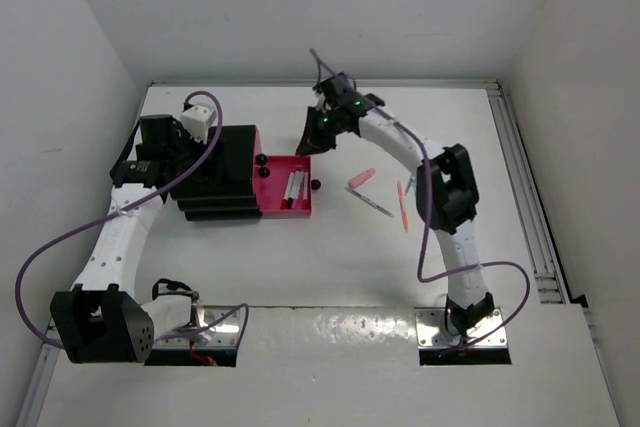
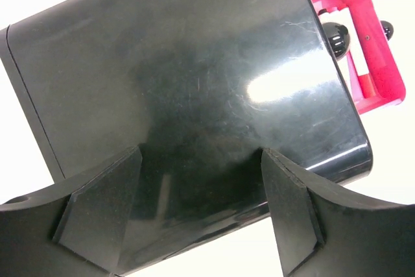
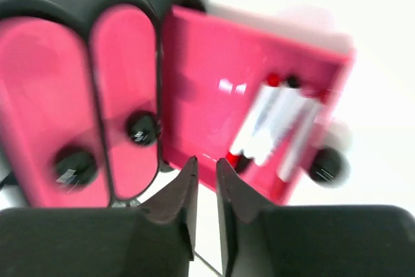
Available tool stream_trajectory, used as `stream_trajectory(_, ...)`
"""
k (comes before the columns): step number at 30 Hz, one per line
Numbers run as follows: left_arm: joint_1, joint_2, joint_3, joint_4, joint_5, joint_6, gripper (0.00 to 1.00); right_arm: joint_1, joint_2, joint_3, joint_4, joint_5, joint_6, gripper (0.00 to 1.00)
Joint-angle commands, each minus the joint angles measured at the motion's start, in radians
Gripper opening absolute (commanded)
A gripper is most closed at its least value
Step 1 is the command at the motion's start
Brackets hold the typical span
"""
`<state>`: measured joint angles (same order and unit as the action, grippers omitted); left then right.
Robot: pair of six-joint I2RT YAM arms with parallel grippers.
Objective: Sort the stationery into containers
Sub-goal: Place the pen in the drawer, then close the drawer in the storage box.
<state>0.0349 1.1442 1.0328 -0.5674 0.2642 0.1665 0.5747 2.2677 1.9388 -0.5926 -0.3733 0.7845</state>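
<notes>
The black drawer unit (image 1: 215, 172) stands left of centre, with one pink drawer (image 1: 272, 197) pulled out to its right. White pens (image 1: 293, 189) with red and black caps lie in that open drawer (image 3: 207, 95); the right wrist view shows the pens (image 3: 279, 121) blurred. My right gripper (image 1: 305, 145) hovers over the drawer's far edge. Its jaws (image 3: 206, 163) stand a narrow gap apart with nothing between them. My left gripper (image 1: 180, 162) is at the unit's left end, wide open (image 2: 200, 154) over the glossy black top (image 2: 194, 63). Loose on the table lie a stubby pink piece (image 1: 361, 178), a thin pen (image 1: 370, 202), a red pen (image 1: 403, 207) and a mint green pen (image 1: 410, 185).
Two shut pink drawers (image 3: 123, 95) with round black knobs (image 3: 141, 128) sit beside the open one. The open drawer's knob (image 1: 315, 184) points right, towards the loose pens. White walls enclose the table on the left, the back and the right.
</notes>
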Motion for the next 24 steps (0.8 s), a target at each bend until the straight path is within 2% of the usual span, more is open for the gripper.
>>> stream_trajectory(1,0.010,-0.020,0.030,0.009,-0.032,-0.016,0.80,-0.064,-0.225,-0.053,0.002,0.027,-0.068,0.12)
stream_trajectory(6,0.011,-0.038,0.021,0.004,-0.066,-0.019,0.80,-0.139,-0.292,-0.256,0.002,0.033,-0.119,0.02)
stream_trajectory(9,0.011,-0.035,0.024,-0.005,-0.069,-0.019,0.80,-0.151,-0.295,-0.363,0.027,0.030,-0.126,0.02)
stream_trajectory(15,0.010,-0.027,0.029,-0.023,-0.071,-0.015,0.80,-0.157,-0.214,-0.376,0.050,-0.004,-0.084,0.01)
stream_trajectory(24,0.003,-0.012,0.041,-0.023,-0.086,-0.019,0.81,-0.130,-0.094,-0.308,0.045,-0.007,-0.061,0.01)
